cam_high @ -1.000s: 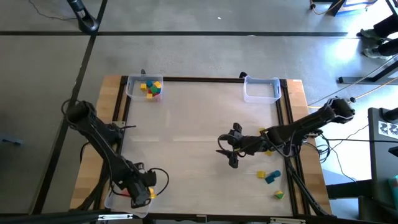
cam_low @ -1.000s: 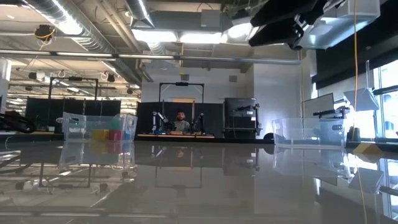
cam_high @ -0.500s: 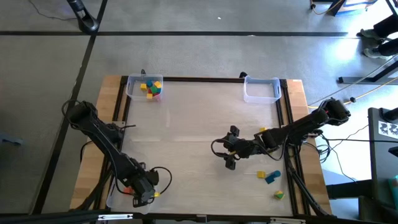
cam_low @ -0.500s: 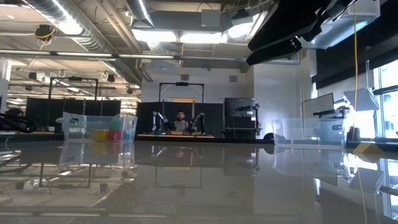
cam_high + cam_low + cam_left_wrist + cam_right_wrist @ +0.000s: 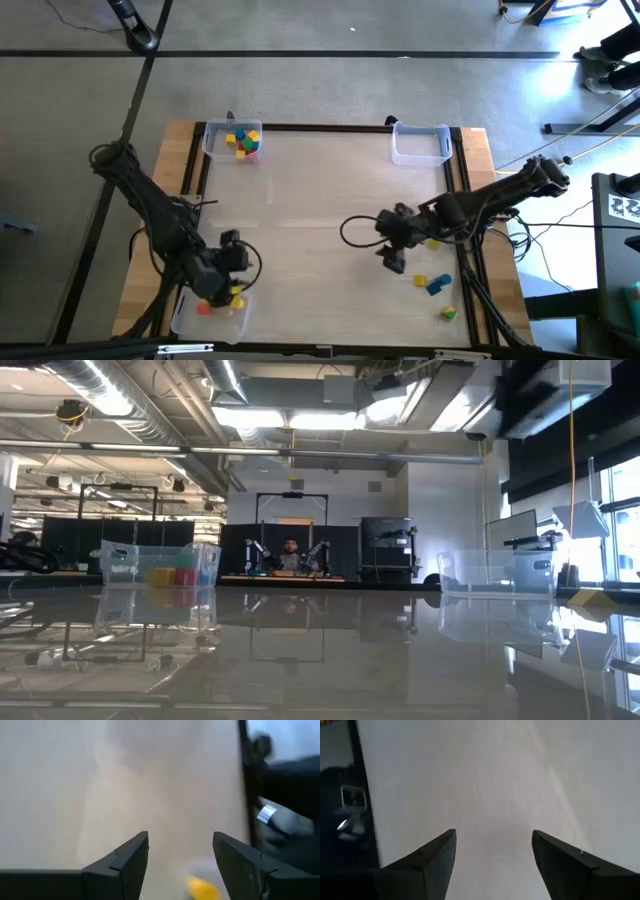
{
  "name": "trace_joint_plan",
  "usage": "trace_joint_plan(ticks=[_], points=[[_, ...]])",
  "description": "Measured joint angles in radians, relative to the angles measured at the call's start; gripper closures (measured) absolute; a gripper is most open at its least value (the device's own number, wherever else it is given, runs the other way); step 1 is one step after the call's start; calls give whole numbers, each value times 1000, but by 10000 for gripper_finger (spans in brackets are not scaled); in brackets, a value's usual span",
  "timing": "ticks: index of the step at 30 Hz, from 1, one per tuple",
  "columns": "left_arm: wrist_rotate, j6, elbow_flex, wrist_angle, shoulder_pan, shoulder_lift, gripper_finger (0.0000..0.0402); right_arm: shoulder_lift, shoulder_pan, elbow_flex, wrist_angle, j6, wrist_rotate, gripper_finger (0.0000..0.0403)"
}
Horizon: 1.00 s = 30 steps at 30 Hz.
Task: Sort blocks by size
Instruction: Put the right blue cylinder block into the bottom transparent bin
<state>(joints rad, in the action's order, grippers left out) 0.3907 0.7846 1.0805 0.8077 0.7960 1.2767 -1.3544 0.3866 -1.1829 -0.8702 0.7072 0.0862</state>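
Observation:
Several small coloured blocks point(image 5: 242, 142) lie in the clear tray at the far left point(image 5: 212, 146), which also shows in the low view point(image 5: 125, 565). A red block point(image 5: 203, 308) and a yellow block point(image 5: 236, 300) lie in the clear tray at the near left point(image 5: 180, 320). Loose on the table at the near right are a yellow block point(image 5: 420, 279), a blue block point(image 5: 437, 287) and a yellow-green block point(image 5: 447, 313). My left gripper point(image 5: 234, 264) is open and empty just beyond the near-left tray; the yellow block shows below its fingers point(image 5: 202, 887). My right gripper point(image 5: 385, 243) is open and empty over bare table right of centre.
A clear tray with nothing in it point(image 5: 420, 145) stands at the far right and shows in the low view point(image 5: 490, 572). A dark frame rail point(image 5: 455, 200) runs along the table's right side. Another yellow piece point(image 5: 432, 243) lies under the right arm.
My left gripper has drawn back from over the near-left tray toward the table's far edge, leaving the red and yellow blocks in the tray. My right gripper has gone a little toward the table's right edge and still shows near the top right of the low view.

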Motion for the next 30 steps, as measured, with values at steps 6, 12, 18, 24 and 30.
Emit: trace_joint_plan(ticks=[6, 12, 18, 24, 30], points=[[145, -226, -33, -52, -82, -14, 194, 4, 73, -22, -284, 337, -99, 146], [81, -372, -154, -271, -203, -12, 194, 4, 204, -2, -522, 661, -160, 146], [12, -454, -253, -525, -287, -11, 194, 4, 334, 70, -516, 787, -243, 146], [12, -455, -307, -660, -330, -11, 194, 4, 439, 138, -424, 881, -245, 146], [12, -453, -321, -700, -341, -11, 194, 4, 505, 216, -346, 944, -230, 146]])
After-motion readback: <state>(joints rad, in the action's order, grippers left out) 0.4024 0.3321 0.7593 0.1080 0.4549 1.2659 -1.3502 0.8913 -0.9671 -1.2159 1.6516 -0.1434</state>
